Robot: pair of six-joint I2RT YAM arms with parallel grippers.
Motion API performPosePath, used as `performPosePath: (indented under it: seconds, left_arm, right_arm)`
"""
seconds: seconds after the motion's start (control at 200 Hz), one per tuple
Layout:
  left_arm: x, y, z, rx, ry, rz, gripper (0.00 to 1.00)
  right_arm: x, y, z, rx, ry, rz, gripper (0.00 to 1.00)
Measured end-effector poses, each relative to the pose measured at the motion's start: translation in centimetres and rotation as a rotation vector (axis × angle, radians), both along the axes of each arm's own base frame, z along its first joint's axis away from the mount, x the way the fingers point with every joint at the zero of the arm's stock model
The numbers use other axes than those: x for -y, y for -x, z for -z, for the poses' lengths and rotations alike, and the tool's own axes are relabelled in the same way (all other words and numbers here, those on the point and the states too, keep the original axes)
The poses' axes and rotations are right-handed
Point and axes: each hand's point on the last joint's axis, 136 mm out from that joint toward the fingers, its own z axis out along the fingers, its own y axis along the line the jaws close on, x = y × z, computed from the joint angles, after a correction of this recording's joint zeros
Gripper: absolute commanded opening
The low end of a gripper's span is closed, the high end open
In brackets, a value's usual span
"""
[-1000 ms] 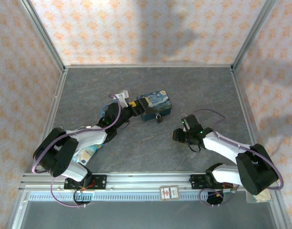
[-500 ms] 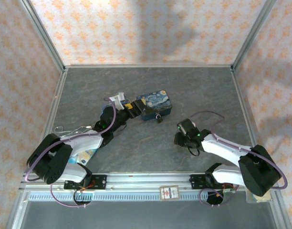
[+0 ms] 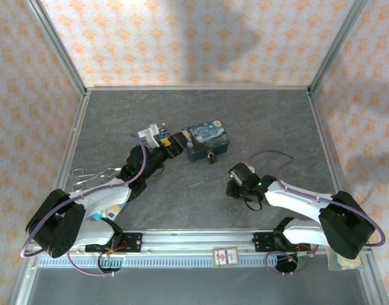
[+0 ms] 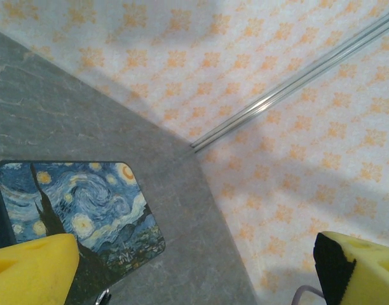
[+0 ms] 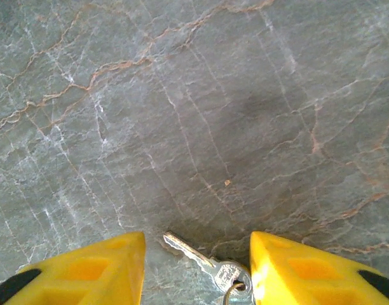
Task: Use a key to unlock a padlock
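— Right pincer (image 5: 196, 248)?
— Half-spread, astride the key (image 5: 206, 260), which lies flat on the grey veined table (image 3: 258, 121), near and right of the tin (image 3: 207, 141).
— Left pincer (image 4: 194, 273)?
— Wide, empty, beside the tin. The padlock (image 3: 210, 157) is at the tin's near side. Orange-flowered walls (image 3: 194, 38).

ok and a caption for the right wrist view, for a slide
Right gripper over the grey marbled table, jaws apart with the key lying between them.

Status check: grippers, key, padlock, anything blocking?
Left gripper open, empty, beside tin. Right gripper open, straddling key flat on table, not gripped. Padlock at tin's near side; no obstacle between.
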Motion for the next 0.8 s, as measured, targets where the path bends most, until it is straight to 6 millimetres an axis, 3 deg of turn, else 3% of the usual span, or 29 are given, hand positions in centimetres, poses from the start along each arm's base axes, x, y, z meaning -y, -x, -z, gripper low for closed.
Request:
performPosePath:
  seconds: [0.125, 0.285, 0.36, 0.46, 0.581, 0.801]
  left_arm:
    - [-0.3, 0.2, 0.4, -0.016, 0.005, -0.011, 0.96]
    - [-0.5, 0.1, 1.5, -0.055, -0.015, -0.021, 0.96]
    - [-0.4, -0.1, 2.0, -0.073, -0.027, -0.021, 0.96]
    - [-0.1, -0.4, 2.4, -0.093, -0.039, -0.021, 0.96]
    - [-0.1, -0.5, 2.6, -0.103, -0.034, -0.023, 0.96]
    - [0.0, -0.7, 3.4, -0.123, -0.041, -0.023, 0.96]
  right_arm:
    - [0.0, 0.3, 0.2, 0.007, 0.012, -0.003, 0.39]
    - [0.3, 0.4, 0.4, 0.028, 0.048, 0.001, 0.24]
    - [0.7, 0.4, 0.6, 0.033, 0.070, 0.002, 0.22]
    - [0.9, 0.4, 0.9, 0.037, 0.088, 0.003, 0.24]
    - [0.3, 0.3, 0.8, 0.040, 0.088, -0.019, 0.41]
    - [-0.5, 0.7, 0.5, 0.056, 0.108, -0.062, 0.42]
